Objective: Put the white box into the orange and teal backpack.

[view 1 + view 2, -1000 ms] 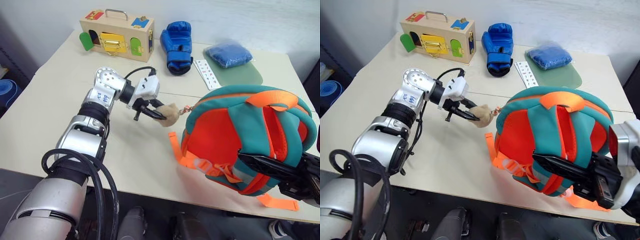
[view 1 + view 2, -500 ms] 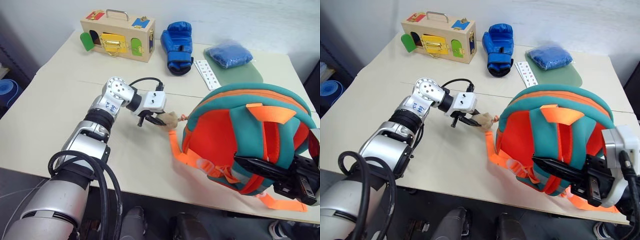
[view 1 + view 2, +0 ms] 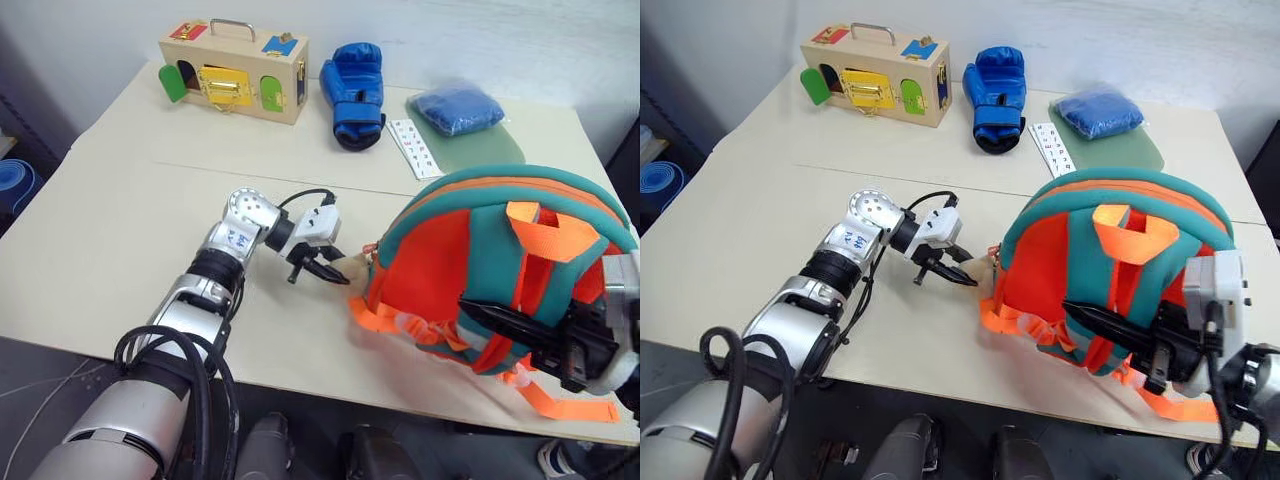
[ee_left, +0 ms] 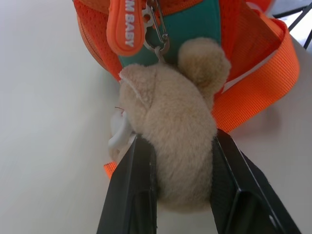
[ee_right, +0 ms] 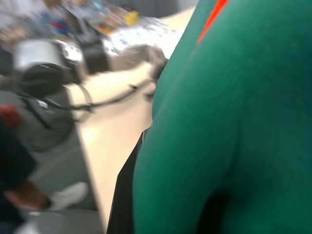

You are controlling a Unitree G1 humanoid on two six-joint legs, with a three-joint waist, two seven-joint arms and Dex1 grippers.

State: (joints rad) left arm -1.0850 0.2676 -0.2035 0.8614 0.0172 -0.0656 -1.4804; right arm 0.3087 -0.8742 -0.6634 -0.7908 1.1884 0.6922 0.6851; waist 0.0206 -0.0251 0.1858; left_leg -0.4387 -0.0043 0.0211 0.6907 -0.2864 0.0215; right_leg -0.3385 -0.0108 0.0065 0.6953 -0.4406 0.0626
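A wooden box (image 3: 234,70) with a handle and bright little doors sits at the far side of the table (image 3: 120,210). Beside it lies a blue glove (image 3: 353,94), then a white card (image 3: 415,148), then a blue bag (image 3: 458,109) on a green mat (image 3: 490,150).

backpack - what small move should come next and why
Probably settle the orange and teal backpack on the table and steady it. The left pincer is clamped on the plush animal, the right pincer grips a strap, and the white box is not visible.
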